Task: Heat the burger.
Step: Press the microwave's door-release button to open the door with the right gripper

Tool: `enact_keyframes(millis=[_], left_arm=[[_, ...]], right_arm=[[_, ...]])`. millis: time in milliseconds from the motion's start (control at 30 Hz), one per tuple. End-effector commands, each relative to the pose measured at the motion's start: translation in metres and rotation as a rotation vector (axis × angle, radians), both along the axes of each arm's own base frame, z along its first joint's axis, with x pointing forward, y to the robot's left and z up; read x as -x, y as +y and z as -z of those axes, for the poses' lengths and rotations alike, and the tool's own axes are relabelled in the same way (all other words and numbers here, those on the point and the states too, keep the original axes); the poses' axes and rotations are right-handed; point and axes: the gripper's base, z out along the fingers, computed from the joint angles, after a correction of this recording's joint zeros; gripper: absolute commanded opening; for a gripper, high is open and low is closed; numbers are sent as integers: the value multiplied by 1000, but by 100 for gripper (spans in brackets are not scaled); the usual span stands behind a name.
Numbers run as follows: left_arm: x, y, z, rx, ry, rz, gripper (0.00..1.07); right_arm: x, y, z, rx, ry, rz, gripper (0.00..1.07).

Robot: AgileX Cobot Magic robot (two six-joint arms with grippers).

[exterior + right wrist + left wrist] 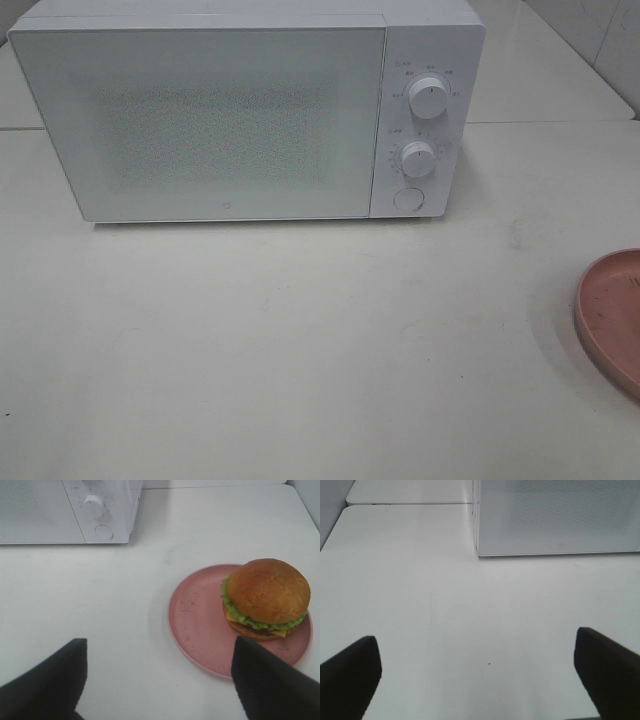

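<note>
Burger point(265, 597) upright on pink plate point(200, 625), dome up, perhaps leaning slightly.

We see a white microwave point(230, 110) standing at the back of the white table point(300, 360), its door point(200, 120) closed. On the panel to the door's right we count an upper knob point(428, 97), a lower knob point(418, 159) and a round button point(408, 199) beneath them. A salmon-pink plate point(612, 315) (cut off by the edge of the high view) lies well apart from it, at the table's right.

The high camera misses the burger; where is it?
Only the right wrist view shows the burger, on the pink plate right of the microwave.
</note>
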Motion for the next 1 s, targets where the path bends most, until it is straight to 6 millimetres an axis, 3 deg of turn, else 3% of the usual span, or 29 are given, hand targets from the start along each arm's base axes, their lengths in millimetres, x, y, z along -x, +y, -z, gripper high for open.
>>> enact_keyframes(millis=[33, 700, 1000], left_arm=[[3, -1, 1, 8, -34, -3, 100], [3, -1, 1, 8, -34, -3, 100], [3, -1, 1, 8, -34, -3, 100]], right_arm=[[3, 0, 1, 7, -30, -3, 76], [3, 0, 0, 7, -32, -3, 76], [-12, 2, -16, 9, -19, -3, 76]])
